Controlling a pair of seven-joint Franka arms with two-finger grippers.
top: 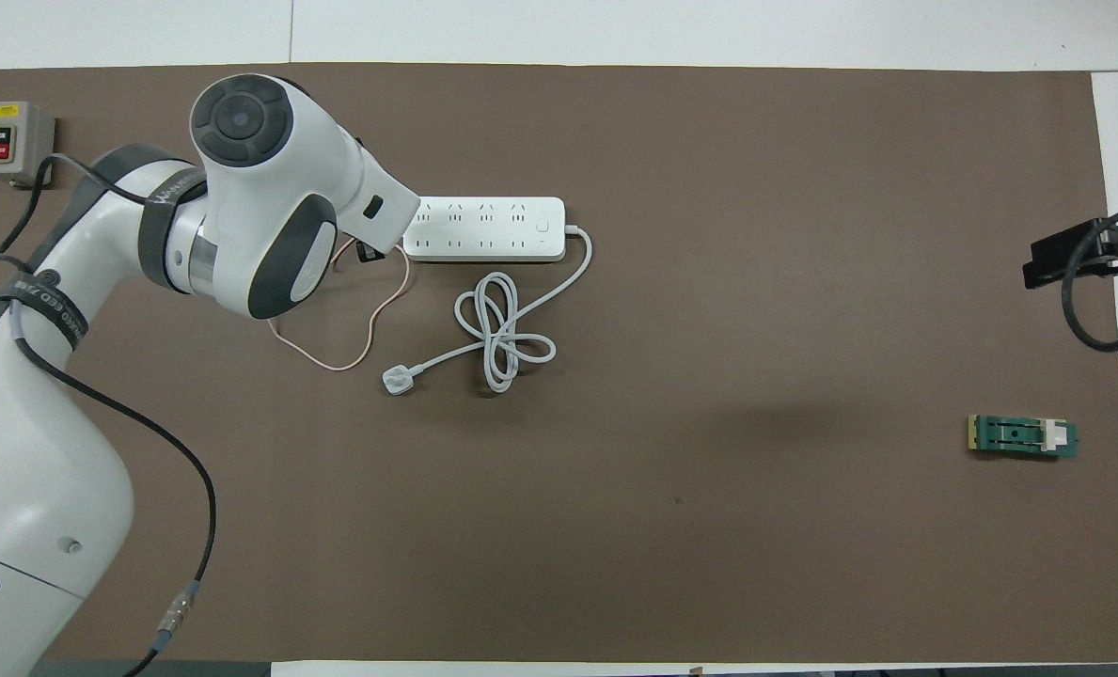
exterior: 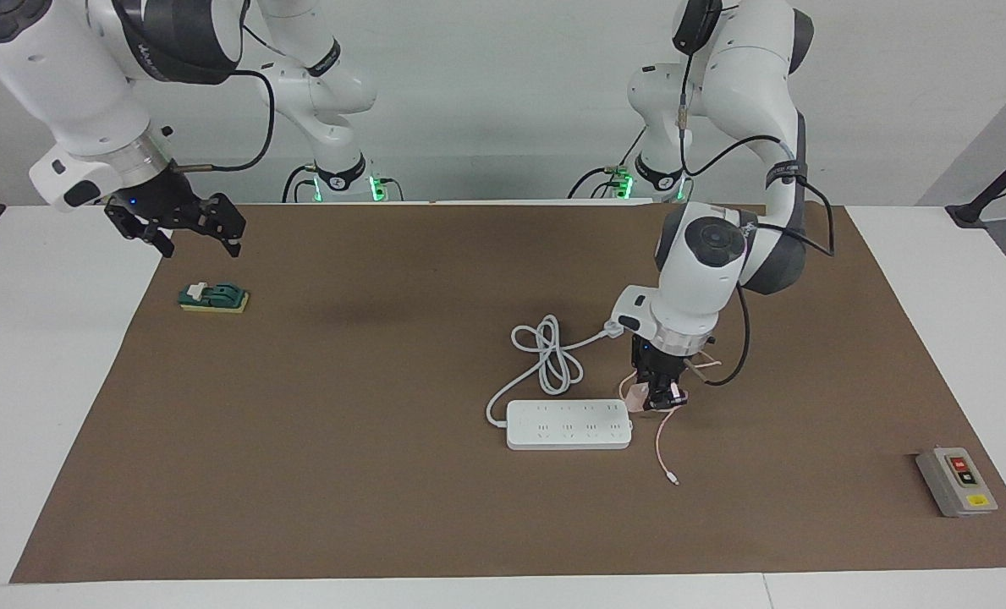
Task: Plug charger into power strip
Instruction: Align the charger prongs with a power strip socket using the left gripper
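The white power strip lies flat on the brown mat, its thick white cord coiled nearer the robots. My left gripper points down just off the strip's end toward the left arm's side, shut on the pale pink charger. The charger hangs close above the mat, level with the strip's end. Its thin pink cable trails over the mat. In the overhead view the left arm's wrist hides the charger. My right gripper hangs open and empty, high over the mat's edge at the right arm's end.
A white three-pin plug lies at the cord's end, nearer the robots than the strip. A grey button box sits at the left arm's end. A small green part lies near the right gripper.
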